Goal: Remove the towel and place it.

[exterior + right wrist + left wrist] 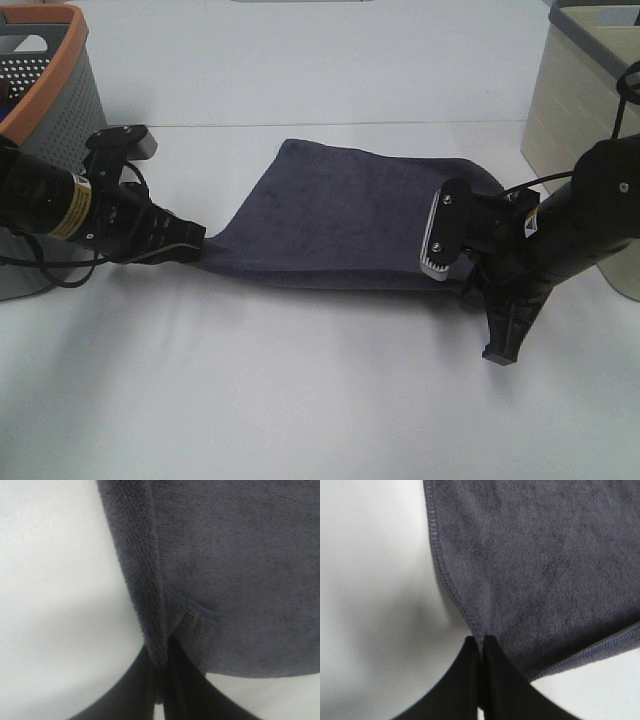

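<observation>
Left fingers are pinched shut on a hemmed corner of the towel, at the cloth's lower left in the high view. The right fingers are likewise closed, on a folded bit of edge at its lower right. So the towel lies directly between the two arms. Its long axis runs left to right across the middle of the frame, and the near edge is drawn out between the two grips. That edge seems slightly raised, with shadow on the counter beneath it, while the far edge appears to rest flat. Neither arm is nearer; each holds one end. A grey basket sits at upper left and a beige basket at upper right, both beyond the towel's ends. Any carry probably needs both arms moving together.
</observation>
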`<state>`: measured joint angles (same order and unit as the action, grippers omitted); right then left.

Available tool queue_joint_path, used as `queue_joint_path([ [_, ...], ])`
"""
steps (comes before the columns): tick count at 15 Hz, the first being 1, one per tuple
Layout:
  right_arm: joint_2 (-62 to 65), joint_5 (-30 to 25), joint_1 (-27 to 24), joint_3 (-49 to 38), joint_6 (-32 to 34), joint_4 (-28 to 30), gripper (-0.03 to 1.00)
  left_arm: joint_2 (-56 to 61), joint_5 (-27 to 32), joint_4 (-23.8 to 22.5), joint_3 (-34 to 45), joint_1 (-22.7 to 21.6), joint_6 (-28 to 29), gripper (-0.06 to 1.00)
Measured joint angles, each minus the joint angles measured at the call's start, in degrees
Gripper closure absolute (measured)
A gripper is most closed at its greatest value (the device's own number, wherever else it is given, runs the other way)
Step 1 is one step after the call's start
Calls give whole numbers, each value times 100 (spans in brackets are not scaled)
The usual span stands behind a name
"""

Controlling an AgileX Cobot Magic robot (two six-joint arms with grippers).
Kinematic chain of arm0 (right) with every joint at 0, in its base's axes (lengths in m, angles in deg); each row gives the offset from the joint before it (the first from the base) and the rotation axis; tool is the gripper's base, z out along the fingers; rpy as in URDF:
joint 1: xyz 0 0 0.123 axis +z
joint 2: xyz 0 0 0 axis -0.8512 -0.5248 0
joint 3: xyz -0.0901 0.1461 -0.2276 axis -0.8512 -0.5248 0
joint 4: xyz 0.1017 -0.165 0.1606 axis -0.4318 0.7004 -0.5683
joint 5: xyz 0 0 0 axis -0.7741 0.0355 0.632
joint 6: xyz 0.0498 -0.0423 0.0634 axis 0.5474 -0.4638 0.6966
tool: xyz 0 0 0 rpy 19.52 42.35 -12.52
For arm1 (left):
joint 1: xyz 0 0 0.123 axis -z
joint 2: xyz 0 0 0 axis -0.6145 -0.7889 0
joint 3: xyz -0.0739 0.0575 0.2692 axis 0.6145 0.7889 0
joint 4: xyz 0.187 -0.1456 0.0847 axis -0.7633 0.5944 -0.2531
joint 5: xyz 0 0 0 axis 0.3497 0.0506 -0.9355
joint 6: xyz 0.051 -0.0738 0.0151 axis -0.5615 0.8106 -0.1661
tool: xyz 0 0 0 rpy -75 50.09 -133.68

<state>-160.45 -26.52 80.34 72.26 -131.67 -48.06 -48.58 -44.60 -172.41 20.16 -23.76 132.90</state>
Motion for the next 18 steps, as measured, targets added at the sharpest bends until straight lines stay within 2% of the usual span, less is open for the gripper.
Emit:
queue_joint_path([
  [1,0,-138,0,0,-11,-23,81,0,-11,-6,0,0,0,94],
  [2,0,-275,0,-6,-17,-23,66,0,-11,-11,0,0,-17,88],
  [3,0,-327,0,-6,-23,-29,46,0,-57,-17,0,0,-17,79],
  [4,0,-332,0,-6,-29,-46,31,0,-138,-17,0,-6,-17,60],
  [5,17,-332,0,-6,-29,-46,23,0,-223,-23,6,-6,-17,38],
  [6,74,-338,0,-6,-29,-46,19,0,-281,-40,6,-6,-17,20],
  [7,189,-338,0,-6,-29,-52,17,0,-327,-46,6,-6,-17,12],
  [11,1026,-189,0,-6,40,-69,16,0,-751,-69,-447,-6,223,10],
  [16,1833,1003,0,-6,1014,-86,18,0,-1003,-258,-2097,-6,951,10],
  [18,1868,1409,0,97,1329,-269,19,0,-625,-258,-2710,-6,991,11],
])
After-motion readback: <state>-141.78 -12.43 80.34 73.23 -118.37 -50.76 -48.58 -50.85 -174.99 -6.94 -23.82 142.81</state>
